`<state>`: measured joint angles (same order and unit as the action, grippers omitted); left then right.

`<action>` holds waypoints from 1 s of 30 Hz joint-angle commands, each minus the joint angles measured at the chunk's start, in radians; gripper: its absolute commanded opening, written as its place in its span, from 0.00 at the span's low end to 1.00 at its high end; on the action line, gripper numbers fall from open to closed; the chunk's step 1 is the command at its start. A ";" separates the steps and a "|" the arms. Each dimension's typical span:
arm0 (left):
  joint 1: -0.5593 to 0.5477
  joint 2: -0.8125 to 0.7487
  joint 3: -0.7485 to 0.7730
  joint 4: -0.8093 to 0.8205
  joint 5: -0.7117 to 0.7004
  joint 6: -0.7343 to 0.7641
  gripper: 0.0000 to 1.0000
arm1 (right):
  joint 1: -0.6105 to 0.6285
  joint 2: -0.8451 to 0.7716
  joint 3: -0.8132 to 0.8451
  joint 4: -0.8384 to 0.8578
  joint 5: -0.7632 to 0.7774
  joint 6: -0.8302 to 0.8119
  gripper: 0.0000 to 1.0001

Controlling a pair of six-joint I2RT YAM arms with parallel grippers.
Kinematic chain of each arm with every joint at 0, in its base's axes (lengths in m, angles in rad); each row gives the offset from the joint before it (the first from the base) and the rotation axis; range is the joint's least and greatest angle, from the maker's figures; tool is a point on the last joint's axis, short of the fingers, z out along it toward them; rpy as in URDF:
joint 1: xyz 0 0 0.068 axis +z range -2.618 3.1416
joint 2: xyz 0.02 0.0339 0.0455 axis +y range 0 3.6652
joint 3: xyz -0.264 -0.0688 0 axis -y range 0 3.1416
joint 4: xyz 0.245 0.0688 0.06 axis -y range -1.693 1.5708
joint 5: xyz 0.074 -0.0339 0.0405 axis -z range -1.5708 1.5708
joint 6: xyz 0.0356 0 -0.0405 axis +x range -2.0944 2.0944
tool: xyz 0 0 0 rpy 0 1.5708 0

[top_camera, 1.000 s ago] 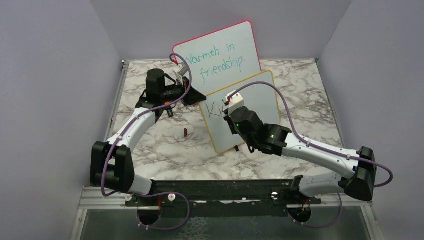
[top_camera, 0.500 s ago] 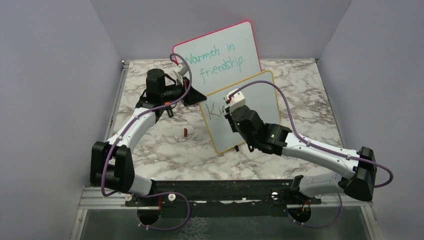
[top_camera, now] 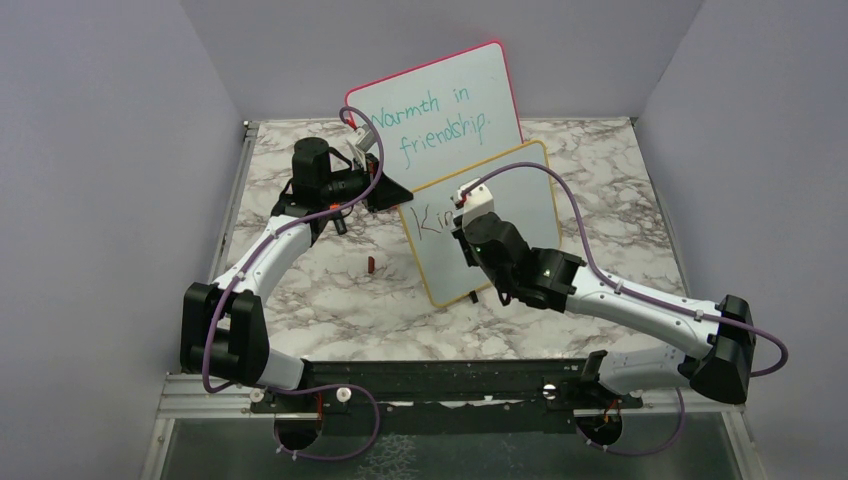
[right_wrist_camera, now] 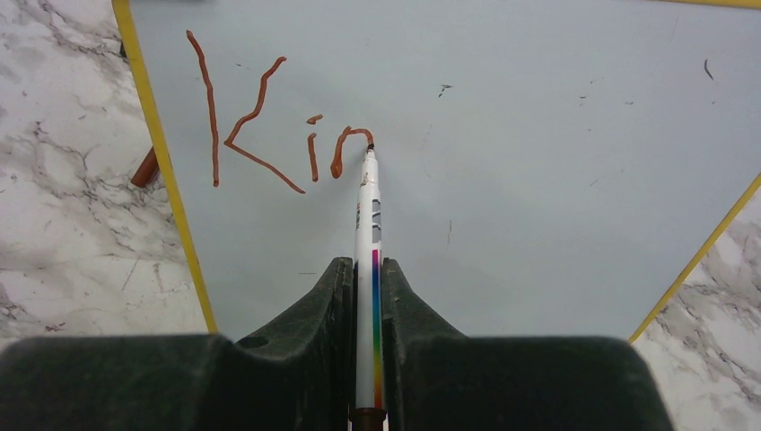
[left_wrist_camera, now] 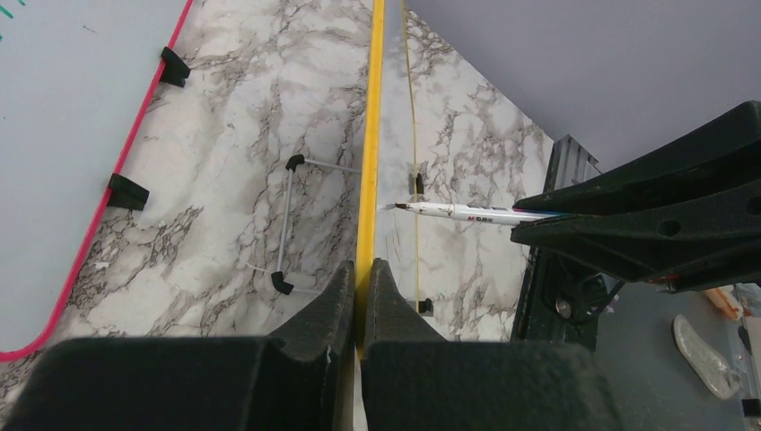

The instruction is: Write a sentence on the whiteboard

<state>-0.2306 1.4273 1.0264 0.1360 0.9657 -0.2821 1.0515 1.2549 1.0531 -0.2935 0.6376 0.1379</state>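
Whiteboard (top_camera: 520, 195) stood propped mid-table; nearest, my right gripper (right_wrist_camera: 363, 269) pinched the marker (right_wrist_camera: 367, 193), tip on the sentence (right_wrist_camera: 213, 108), just "Kin". Only the left wrist view showed my left gripper (left_wrist_camera: 359, 274) clamped on its yellow edge. Behind, it partly hid a pink-framed board (top_camera: 440, 95).

The whiteboard (top_camera: 528, 195) stands before the other board (top_camera: 440, 95), cap (top_camera: 371, 264) lying left

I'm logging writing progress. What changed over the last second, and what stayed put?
The right gripper, shut on the marker, slid slightly rightward along the whiteboard, adding strokes to the sentence, which now reads roughly "Kin". The left gripper stayed clamped on the whiteboard's yellow edge; the whiteboard did not shift.
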 commanded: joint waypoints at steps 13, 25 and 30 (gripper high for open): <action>-0.015 0.016 0.001 -0.067 0.017 0.040 0.00 | -0.007 -0.022 -0.010 -0.078 -0.035 0.043 0.01; -0.015 0.018 0.003 -0.068 0.015 0.040 0.00 | -0.007 -0.031 -0.012 -0.072 -0.035 0.043 0.01; -0.015 0.018 0.004 -0.071 0.012 0.043 0.00 | -0.007 -0.042 -0.008 -0.070 -0.044 0.040 0.01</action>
<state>-0.2306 1.4273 1.0290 0.1310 0.9657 -0.2790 1.0515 1.2457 1.0512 -0.3534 0.6140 0.1680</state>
